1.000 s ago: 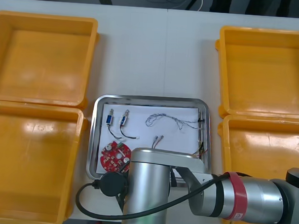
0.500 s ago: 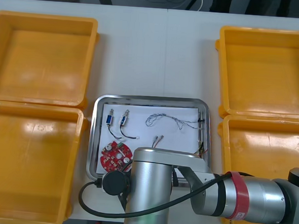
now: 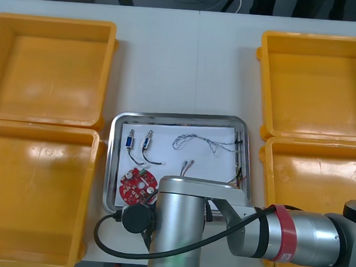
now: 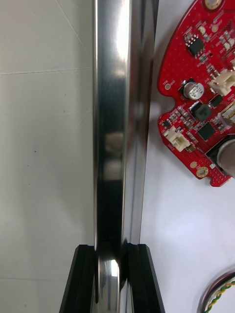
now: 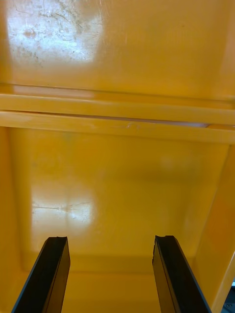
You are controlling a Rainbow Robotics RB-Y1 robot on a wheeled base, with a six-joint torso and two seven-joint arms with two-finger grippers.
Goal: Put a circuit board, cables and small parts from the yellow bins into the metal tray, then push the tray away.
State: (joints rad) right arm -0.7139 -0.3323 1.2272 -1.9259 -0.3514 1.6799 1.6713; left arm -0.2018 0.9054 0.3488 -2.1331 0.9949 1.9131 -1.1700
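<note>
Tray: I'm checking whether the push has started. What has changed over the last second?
The tray has barely moved, with the circuit board, cables and small parts still in it; the right gripper has just shut on its rim. The left gripper stayed open over a yellow bin, and the bins did not move.

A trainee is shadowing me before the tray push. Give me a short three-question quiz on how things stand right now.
1. True or false: the right gripper has its jaws shut on the rim of the metal tray.
2. The left gripper, jaws open, hangs over: A) the tray, B) a yellow bin, C) bare table.
3. Fill in: the red circuit board lies in the tray's near-____ corner, by the robot's own sides.

Key: 1 true; 2 B; 3 left.
</note>
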